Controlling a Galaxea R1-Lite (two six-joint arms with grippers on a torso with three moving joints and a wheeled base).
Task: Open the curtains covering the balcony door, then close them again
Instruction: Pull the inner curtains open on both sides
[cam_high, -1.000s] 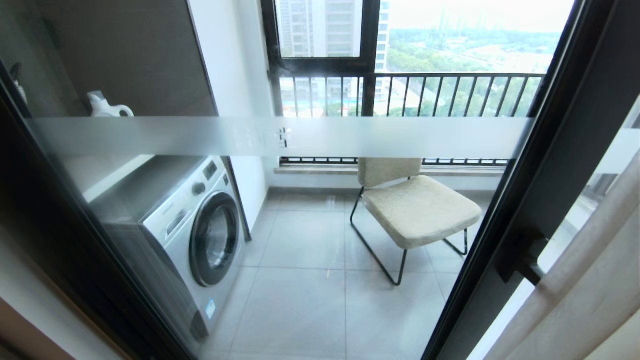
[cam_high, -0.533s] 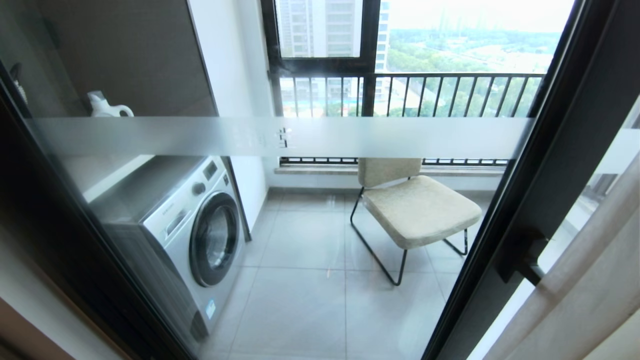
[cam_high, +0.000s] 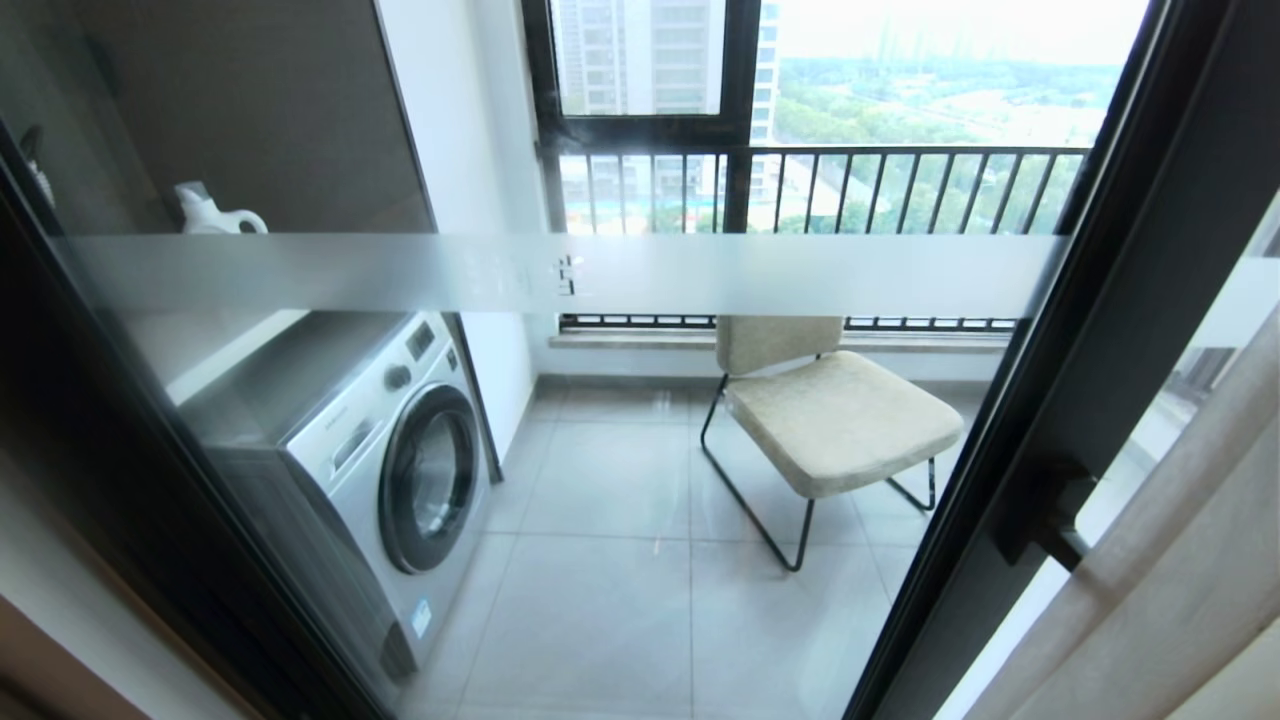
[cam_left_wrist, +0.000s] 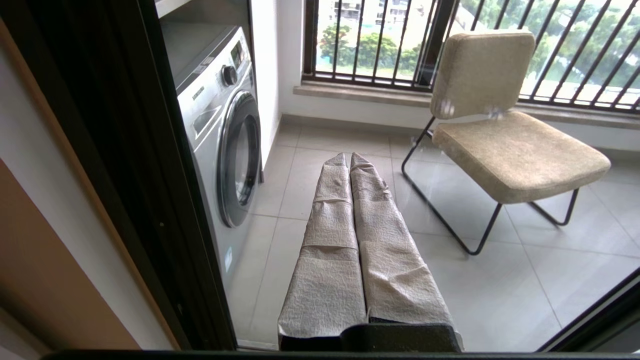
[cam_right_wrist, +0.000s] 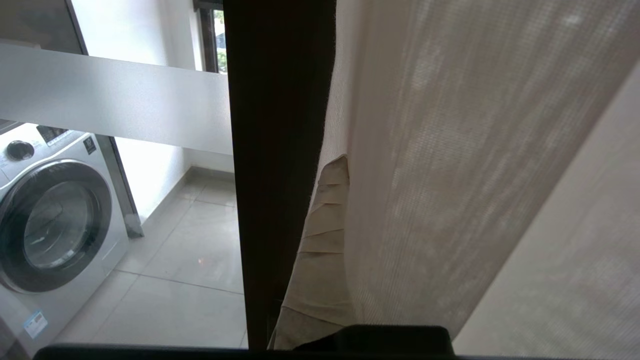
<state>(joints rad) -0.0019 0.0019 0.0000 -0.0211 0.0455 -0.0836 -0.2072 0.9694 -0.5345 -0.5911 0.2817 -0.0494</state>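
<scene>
The balcony door (cam_high: 1090, 330) fills the head view: clear glass in thick black frames with a frosted white band (cam_high: 600, 275) across it. The glass in front of me is uncovered. A beige-grey curtain (cam_high: 1180, 560) hangs at the far right, beyond the door's black upright. My right gripper (cam_right_wrist: 345, 165) is at that curtain's edge (cam_right_wrist: 450, 150). One taped finger (cam_right_wrist: 325, 225) shows beside the cloth, which hides the other, and the jaws are shut on the curtain. My left gripper (cam_left_wrist: 349, 156) is shut on nothing and points at the glass low down.
Behind the glass are a washing machine (cam_high: 400, 450) at the left, a beige chair (cam_high: 835, 420) on black legs in the middle, and a barred railing (cam_high: 900, 190) at the back. A black door handle (cam_high: 1040, 520) juts from the right upright. A white jug (cam_high: 205, 212) stands on a shelf.
</scene>
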